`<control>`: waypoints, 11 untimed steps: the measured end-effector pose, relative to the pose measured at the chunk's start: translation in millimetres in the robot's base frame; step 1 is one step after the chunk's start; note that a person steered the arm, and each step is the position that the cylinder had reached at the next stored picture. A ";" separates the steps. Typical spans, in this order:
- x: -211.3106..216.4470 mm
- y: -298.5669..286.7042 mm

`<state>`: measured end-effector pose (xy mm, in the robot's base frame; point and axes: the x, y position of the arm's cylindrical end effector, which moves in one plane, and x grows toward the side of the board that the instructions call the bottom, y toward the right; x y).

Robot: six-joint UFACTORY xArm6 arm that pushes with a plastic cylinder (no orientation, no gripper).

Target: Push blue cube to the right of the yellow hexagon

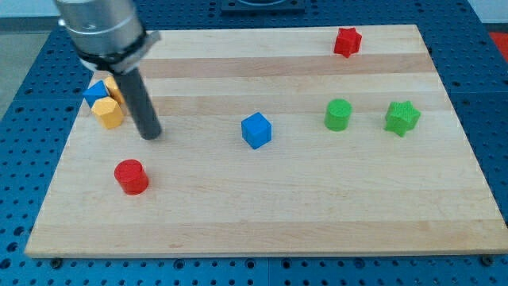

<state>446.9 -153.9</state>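
Nearest the table's bottom edge, toward its left, stands a red plastic cylinder (131,175). Mid-table sits the blue plastic cube (255,130), well apart from my tip (151,135), a bare rod touching no block. By the left edge, the yellow plastic hexagon (109,112) touches another blue block (96,91). 2 green blocks sit rightward.

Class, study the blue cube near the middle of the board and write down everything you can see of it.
The blue cube is a small, solid-looking block in matt blue, its top face lighter than its sides. It sits flat on the wooden board, turned so a corner faces the view's bottom. Nothing touches it: my tip stands well off to the view's left, and the green cylinder lies to the view's right.
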 end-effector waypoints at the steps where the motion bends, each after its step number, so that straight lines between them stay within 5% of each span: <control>1: 15.5 52.6; 2: 43.4 98.4; 4: 24.2 204.5; 7: -22.1 107.8; 10: -56.5 124.9; 11: -49.5 61.4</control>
